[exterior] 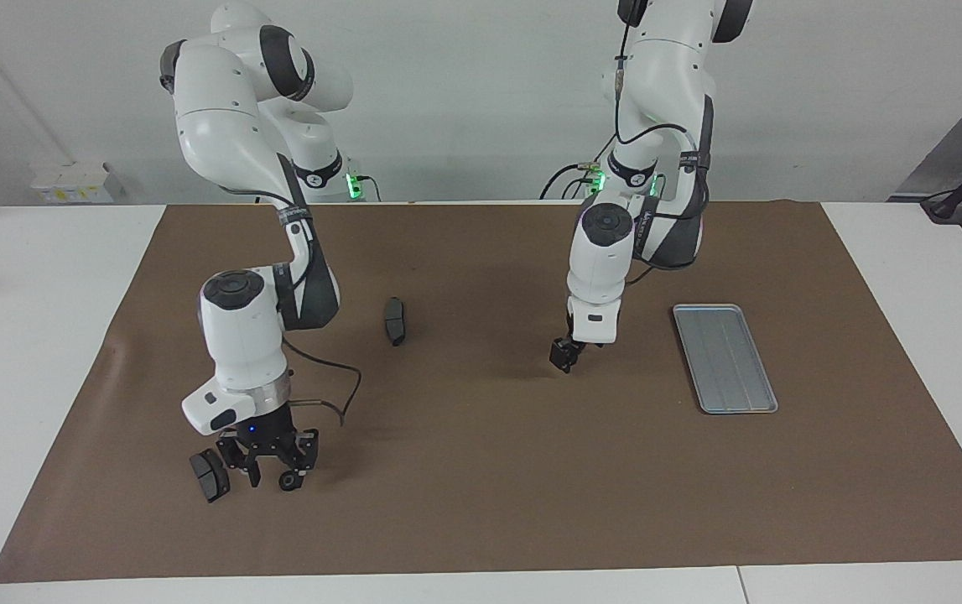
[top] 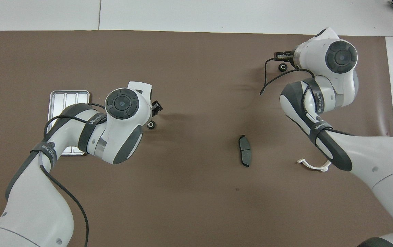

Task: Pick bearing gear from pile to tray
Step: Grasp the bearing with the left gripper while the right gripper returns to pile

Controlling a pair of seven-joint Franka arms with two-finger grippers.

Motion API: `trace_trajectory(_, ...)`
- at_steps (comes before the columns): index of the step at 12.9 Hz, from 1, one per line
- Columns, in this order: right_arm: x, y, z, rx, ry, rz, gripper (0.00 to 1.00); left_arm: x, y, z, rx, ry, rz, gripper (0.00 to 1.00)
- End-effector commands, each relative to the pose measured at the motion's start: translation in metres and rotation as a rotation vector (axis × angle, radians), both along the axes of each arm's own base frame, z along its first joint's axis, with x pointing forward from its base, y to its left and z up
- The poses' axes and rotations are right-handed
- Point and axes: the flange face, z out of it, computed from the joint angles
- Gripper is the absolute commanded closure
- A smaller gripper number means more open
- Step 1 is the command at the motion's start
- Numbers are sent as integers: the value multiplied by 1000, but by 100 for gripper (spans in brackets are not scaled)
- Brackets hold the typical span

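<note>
A black bearing gear (top: 151, 125) lies mid-mat, and my left gripper (exterior: 563, 356) is down at it, hiding it in the facing view. At the right arm's end, what shows of the pile is a second gear (exterior: 288, 481) and a dark brake pad (exterior: 210, 476). My right gripper (exterior: 271, 476) stands low over the mat between them, open, with its fingers (exterior: 252, 478) apart and the gear right beside them. Seen from overhead, this gripper (top: 281, 56) sits just above that gear (top: 282, 67). The silver ridged tray (exterior: 724, 358) lies bare at the left arm's end.
Another brake pad (exterior: 395, 320) lies mid-mat, nearer the robots than the right gripper. A white curved bracket (top: 314, 165) shows partly under the right arm. The left arm covers part of the tray (top: 68, 97) from overhead. A cable loops beside the right gripper.
</note>
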Motion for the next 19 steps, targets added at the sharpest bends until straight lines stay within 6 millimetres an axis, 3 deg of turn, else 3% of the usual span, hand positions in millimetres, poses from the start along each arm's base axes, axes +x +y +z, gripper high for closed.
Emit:
trace_trajectory(1,-3,1,-19,-9,16,33,34,-9,-9,-4,14,-11,15,37)
trace_trajectory(7,-15,15,-39,-16,60,59,35,-19,-12,-18,-6,-31,18,42)
trace_trajectory(8,-16,14,-39,-16,60,58,35,-20,-12,-19,-5,-29,16,53)
trace_trajectory(9,-16,10,-40,-17,63,56,38,-20,-12,-19,-4,-29,12,100)
trace_trajectory(13,-15,-1,-39,-30,64,72,43,-6,-5,3,27,1,-31,100)
trace_trajectory(14,-14,-10,-39,-36,63,75,45,1,12,17,39,16,-41,100)
trace_trajectory(15,-13,-13,-39,-34,55,75,47,8,39,43,39,12,-54,100)
trace_trajectory(18,-13,-15,-38,-24,25,75,53,21,144,108,-9,51,-131,100)
trace_trajectory(19,-13,-14,-39,-20,17,78,54,23,186,118,-34,73,-171,100)
